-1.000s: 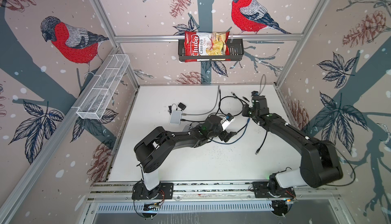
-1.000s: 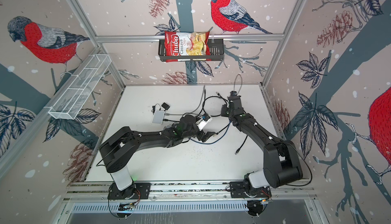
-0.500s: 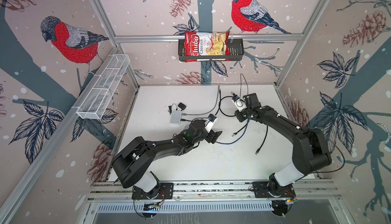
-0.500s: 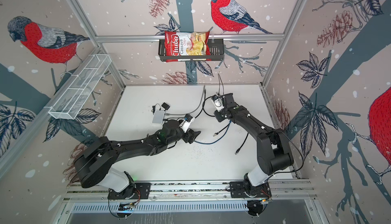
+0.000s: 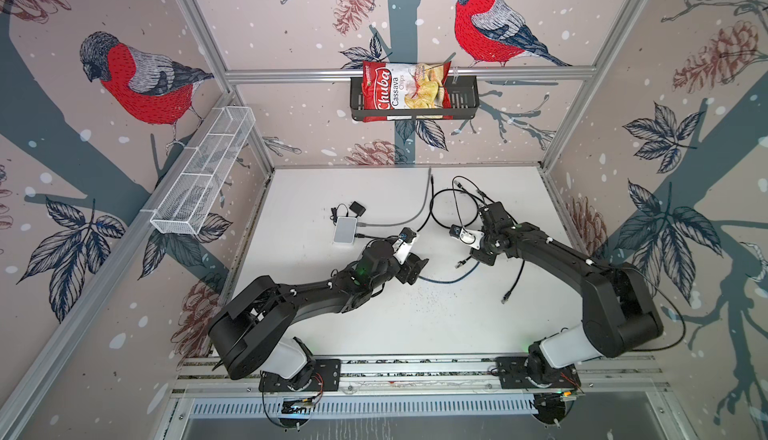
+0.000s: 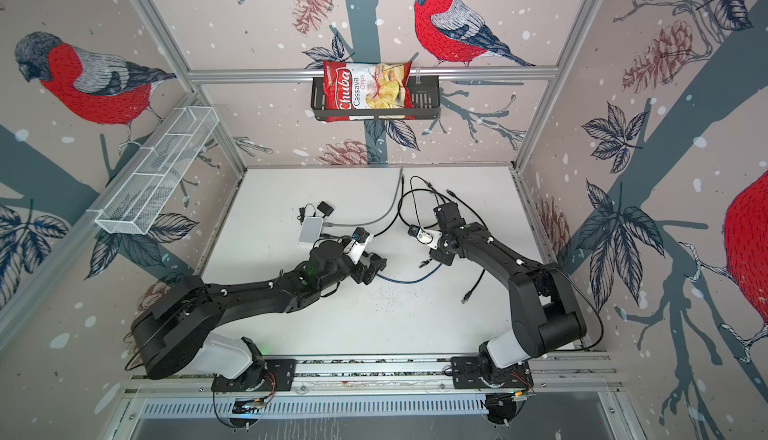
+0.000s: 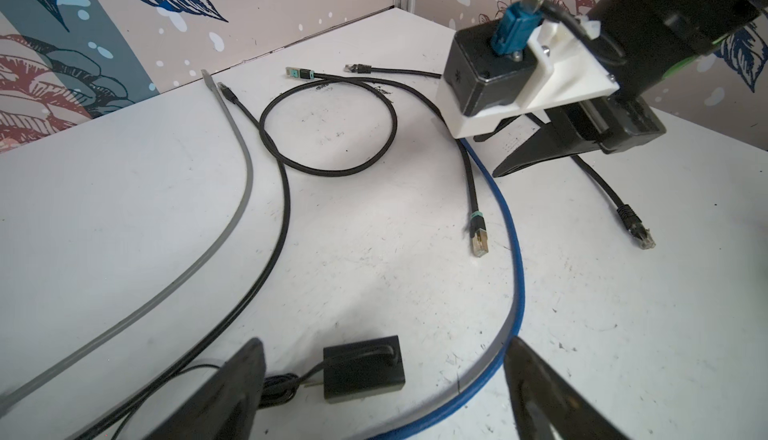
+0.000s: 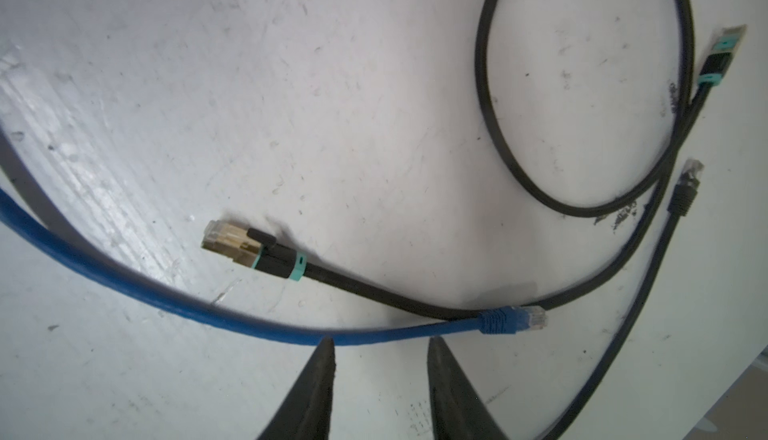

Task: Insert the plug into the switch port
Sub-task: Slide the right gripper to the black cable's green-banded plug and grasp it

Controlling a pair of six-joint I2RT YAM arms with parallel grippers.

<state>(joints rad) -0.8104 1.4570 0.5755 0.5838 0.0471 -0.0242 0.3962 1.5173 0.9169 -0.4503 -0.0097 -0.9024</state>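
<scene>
Scuffed white tabletop (image 5: 415,325), enclosed by bird-patterned walls (image 5: 124,167). The switch (image 5: 345,229) is seen left of centre; the teal-banded plug (image 8: 249,246) is laid loose among cables (image 7: 328,126), well apart from it. Left gripper (image 7: 382,375) and right gripper (image 8: 380,350) are spread, empty.

Two black robot arms (image 5: 316,292) reach inward from the near edge, both bent at the elbow. The left hand (image 5: 413,269) is raised, its fingers (image 7: 237,388) spread wide, holding nothing. The right hand (image 5: 478,257) points downward, its fingers (image 8: 316,392) a small gap apart, holding nothing.
</scene>
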